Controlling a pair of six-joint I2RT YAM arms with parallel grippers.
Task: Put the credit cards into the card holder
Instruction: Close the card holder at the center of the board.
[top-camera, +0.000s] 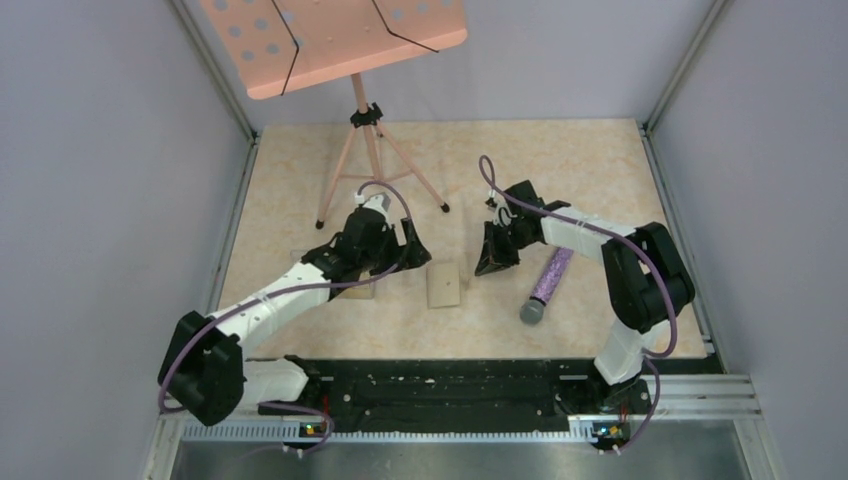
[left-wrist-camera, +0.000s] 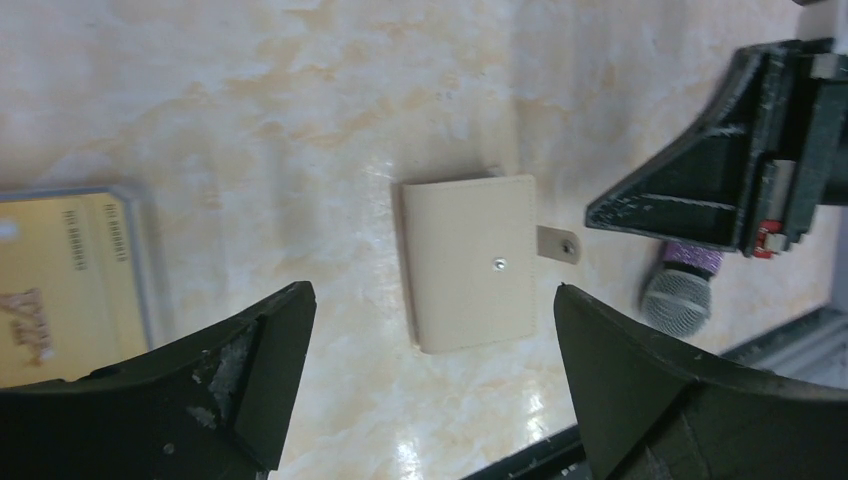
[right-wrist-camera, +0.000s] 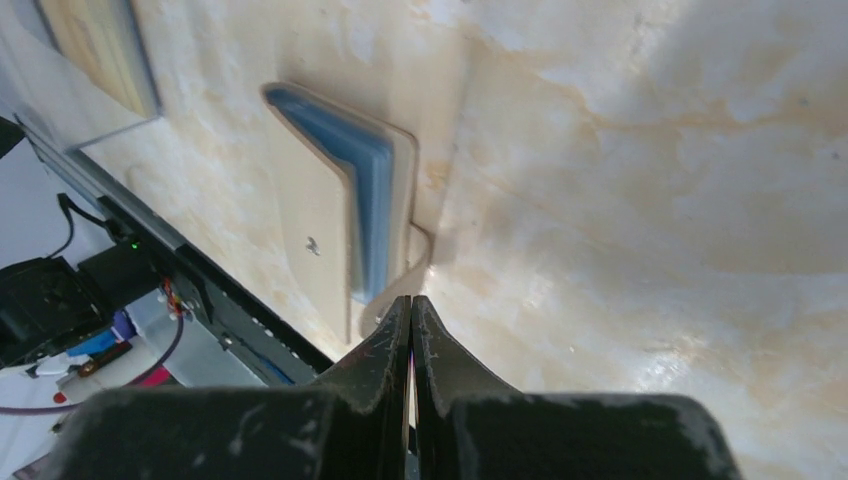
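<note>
The tan card holder (top-camera: 443, 285) lies folded flat on the table between my two grippers. In the left wrist view the card holder (left-wrist-camera: 470, 262) shows its snap dot and a small strap sticking out to the right. My left gripper (left-wrist-camera: 430, 290) hovers over it, open wide and holding nothing. A gold credit card (left-wrist-camera: 60, 285) lies in a clear box at the left edge. My right gripper (right-wrist-camera: 411, 300) is shut, its tip just beside the strap; the card holder (right-wrist-camera: 320, 220) shows its light blue inside along one edge. In the top view, the left gripper (top-camera: 418, 255) and the right gripper (top-camera: 492, 262) flank the holder.
A purple microphone (top-camera: 547, 285) with a grey mesh head lies to the right of the right gripper. A pink music stand (top-camera: 365, 110) on a tripod stands at the back left. The clear box (left-wrist-camera: 140, 260) sits mostly under my left arm. The black rail (top-camera: 440, 385) runs along the near edge.
</note>
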